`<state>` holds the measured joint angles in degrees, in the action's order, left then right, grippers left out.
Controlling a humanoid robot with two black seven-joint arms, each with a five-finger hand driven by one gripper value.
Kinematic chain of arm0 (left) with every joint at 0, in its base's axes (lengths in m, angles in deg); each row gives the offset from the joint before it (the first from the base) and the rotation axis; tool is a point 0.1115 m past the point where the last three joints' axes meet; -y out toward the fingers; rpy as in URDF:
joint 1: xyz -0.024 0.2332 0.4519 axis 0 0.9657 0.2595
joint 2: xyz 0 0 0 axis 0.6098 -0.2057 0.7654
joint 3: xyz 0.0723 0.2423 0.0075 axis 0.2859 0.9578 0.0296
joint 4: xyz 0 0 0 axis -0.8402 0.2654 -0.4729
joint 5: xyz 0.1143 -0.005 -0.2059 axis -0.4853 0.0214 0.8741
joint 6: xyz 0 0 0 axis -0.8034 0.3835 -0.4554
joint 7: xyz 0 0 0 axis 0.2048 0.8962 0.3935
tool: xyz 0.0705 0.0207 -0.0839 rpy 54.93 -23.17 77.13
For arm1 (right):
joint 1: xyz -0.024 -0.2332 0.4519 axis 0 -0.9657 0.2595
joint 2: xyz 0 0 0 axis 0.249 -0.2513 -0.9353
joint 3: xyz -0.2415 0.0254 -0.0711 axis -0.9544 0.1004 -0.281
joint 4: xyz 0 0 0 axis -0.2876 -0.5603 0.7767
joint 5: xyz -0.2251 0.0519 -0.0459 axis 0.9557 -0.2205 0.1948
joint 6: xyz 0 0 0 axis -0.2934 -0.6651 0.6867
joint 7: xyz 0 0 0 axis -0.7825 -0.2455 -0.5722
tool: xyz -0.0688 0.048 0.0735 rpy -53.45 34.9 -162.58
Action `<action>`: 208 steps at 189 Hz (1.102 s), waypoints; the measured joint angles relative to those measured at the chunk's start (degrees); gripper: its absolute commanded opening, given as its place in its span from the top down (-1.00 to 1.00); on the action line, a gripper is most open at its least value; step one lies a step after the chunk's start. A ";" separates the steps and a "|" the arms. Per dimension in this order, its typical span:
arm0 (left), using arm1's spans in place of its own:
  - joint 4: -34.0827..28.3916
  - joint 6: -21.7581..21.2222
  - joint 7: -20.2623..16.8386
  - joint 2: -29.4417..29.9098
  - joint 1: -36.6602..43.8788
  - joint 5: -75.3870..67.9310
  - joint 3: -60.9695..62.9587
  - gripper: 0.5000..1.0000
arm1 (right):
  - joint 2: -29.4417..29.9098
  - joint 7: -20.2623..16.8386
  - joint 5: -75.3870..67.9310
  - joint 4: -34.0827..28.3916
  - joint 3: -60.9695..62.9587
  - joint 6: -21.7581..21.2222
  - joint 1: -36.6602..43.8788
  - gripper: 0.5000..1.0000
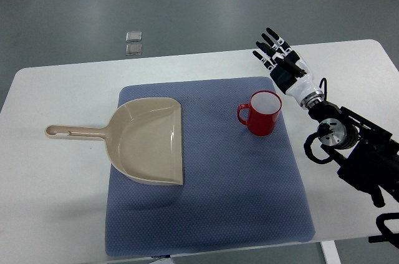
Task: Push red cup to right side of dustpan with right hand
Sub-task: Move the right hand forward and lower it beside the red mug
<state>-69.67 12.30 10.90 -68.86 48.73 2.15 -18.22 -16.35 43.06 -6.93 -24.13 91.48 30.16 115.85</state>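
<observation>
The red cup [264, 112] stands upright on the blue mat [212, 214], right of the dustpan [149, 142], while the right hand [278, 58], fingers spread and empty, hovers just behind it, toward the far right.

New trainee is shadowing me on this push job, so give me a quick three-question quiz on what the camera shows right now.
1. True or false: the right robot hand is touching the cup.
2. Which way does the cup's handle point: A) toward the dustpan, B) away from it?
3. Fill in: cup and dustpan both rest on the blue ____.

Key: 1 false, the hand sits beyond the cup with fingers spread, apart from it. 2 A. 3 mat.
</observation>
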 measured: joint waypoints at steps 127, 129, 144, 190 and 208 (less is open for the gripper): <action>-0.01 0.00 -0.26 0.00 0.00 0.10 -0.23 -1.00 | -9.90 0.00 19.93 -4.48 -2.03 -11.42 1.65 -0.73; -0.01 0.00 -0.26 0.00 0.00 0.10 -0.23 -1.00 | -10.32 0.00 20.67 -4.77 -2.04 -11.45 1.70 -0.73; -0.01 0.00 -0.26 0.00 0.00 0.10 -0.19 -1.00 | -13.21 0.21 27.14 -6.64 -2.05 -11.53 2.15 -0.73; -0.01 0.00 -0.26 0.00 0.00 0.10 -0.16 -1.00 | -17.99 3.97 44.97 -10.33 -2.07 -11.54 2.01 -0.73; 0.00 0.00 -0.26 0.00 0.00 0.10 -0.16 -1.00 | -18.45 5.35 49.47 -11.03 -2.60 -11.55 1.57 -0.73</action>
<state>-69.67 12.31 10.64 -68.86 48.73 2.25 -18.39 -34.80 48.41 42.54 -35.16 88.87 18.62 117.42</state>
